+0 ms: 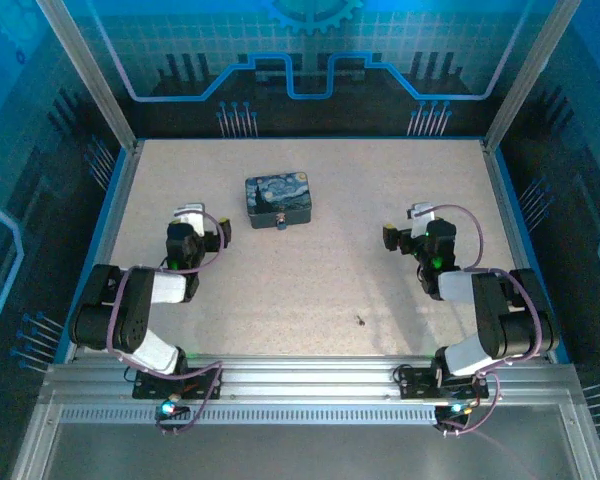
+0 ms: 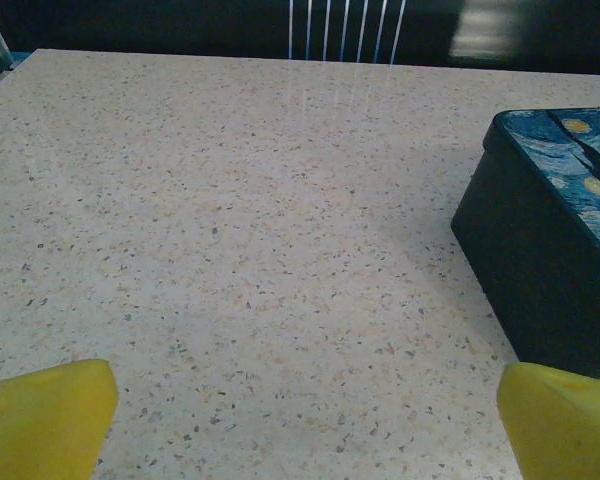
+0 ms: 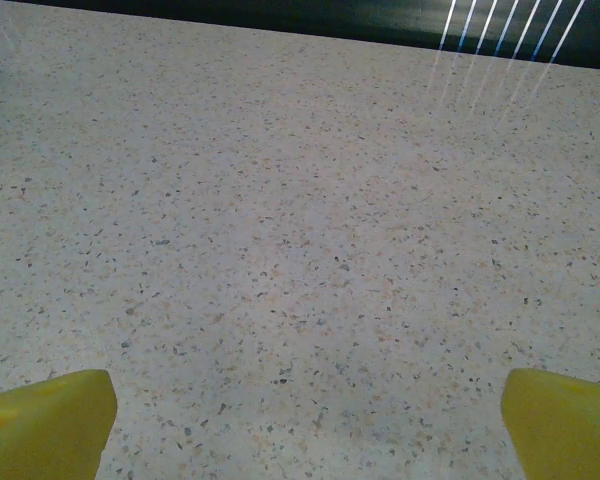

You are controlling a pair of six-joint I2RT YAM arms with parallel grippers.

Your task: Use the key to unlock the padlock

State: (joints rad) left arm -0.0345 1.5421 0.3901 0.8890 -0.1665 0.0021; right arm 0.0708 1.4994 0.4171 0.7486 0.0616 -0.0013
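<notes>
Top view looks down over the whole table (image 1: pixel 330 290); wrist views skim it closely, left sharing the tin (image 2: pixel 540 260).

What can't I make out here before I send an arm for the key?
- key, top view: a dark speck, too small to tell which way it points.
- padlock, top view: tiny, at the near edge of the tin; keyhole and shackle state too small to read.
- tin, left wrist view: cut off by the right edge of the picture.
</notes>
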